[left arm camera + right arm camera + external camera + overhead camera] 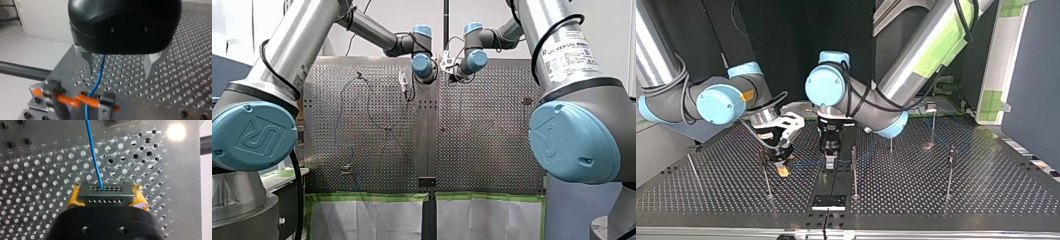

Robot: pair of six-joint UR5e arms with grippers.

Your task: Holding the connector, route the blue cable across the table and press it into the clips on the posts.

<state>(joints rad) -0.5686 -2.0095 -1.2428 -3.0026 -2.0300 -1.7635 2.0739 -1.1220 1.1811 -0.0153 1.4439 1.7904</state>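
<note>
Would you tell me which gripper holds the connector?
My right gripper: its yellow-padded jaws clamp the connector; my left gripper stands open around the blue cable.

My left arm [307,40] and my right arm [557,45] both reach toward the middle, with the wrists near each other and the grippers pointing down, my left gripper [120,73] with its fingers apart, my right gripper [107,195] with yellow pads closed on the connector [105,198].
</note>
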